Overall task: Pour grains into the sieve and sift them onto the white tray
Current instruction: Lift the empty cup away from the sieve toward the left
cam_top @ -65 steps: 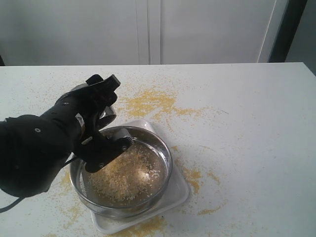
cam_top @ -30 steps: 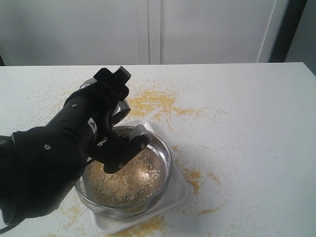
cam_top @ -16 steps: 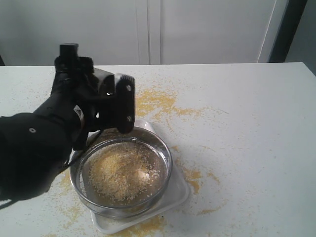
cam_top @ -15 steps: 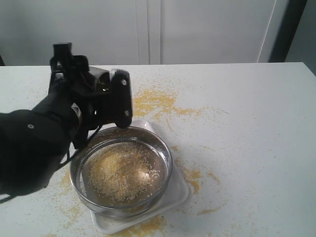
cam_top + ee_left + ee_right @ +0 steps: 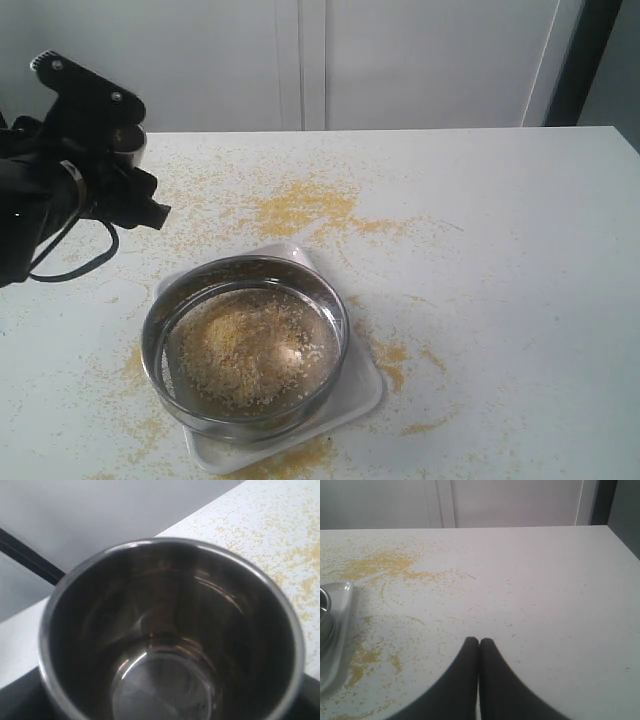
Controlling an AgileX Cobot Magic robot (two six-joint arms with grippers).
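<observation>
The sieve stands on the white tray near the table's front, left of the middle. A heap of yellow and pale grains lies on its mesh. At the far left, well back from the sieve, my left gripper is shut on a small steel cup. In the left wrist view the cup fills the frame and its inside is bare. My right gripper is shut on nothing above the bare table right of the tray; it is outside the exterior view.
Spilled yellow grains lie scattered on the white table behind the tray, with smaller patches to its right and along its front. A white wall or cabinet front stands behind the table.
My left arm has swung back from above the sieve to the far left, carrying the cup with it. The sieve, tray and heap of grains have stayed put.
</observation>
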